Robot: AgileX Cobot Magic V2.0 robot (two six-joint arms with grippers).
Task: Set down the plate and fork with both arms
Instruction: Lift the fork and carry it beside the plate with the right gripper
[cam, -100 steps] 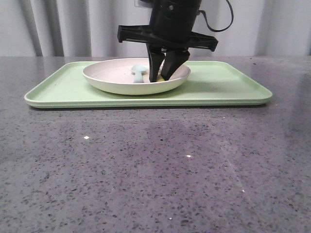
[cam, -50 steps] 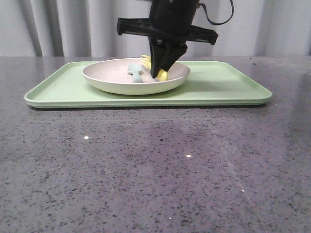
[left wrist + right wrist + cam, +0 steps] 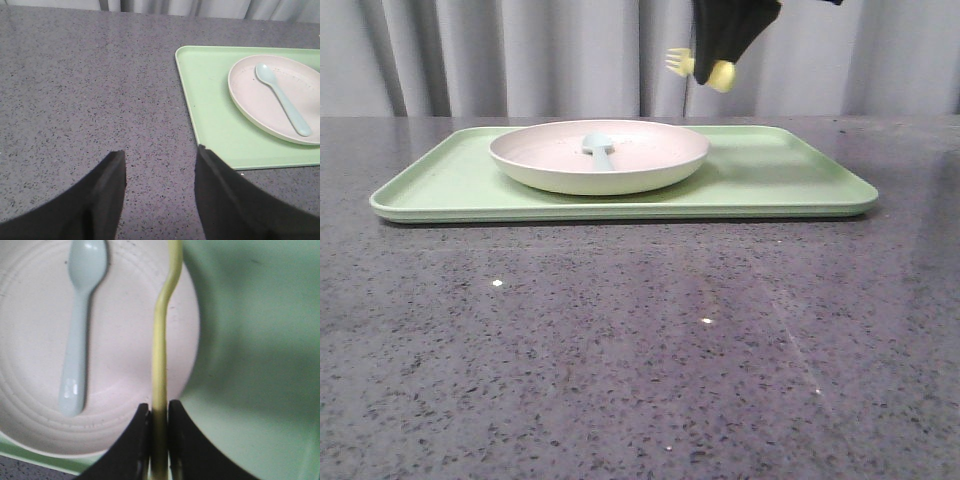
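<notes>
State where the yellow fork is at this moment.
The fork is in the air, clamped in the right gripper, above the right rim of the plate on the green tray.

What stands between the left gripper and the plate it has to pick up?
Nothing visible does. The left gripper hangs open above bare table, off the tray; the plate holds only a blue spoon.

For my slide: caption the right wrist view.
Right hand pinches the yellow fork above the plate holding a spoon.
</notes>
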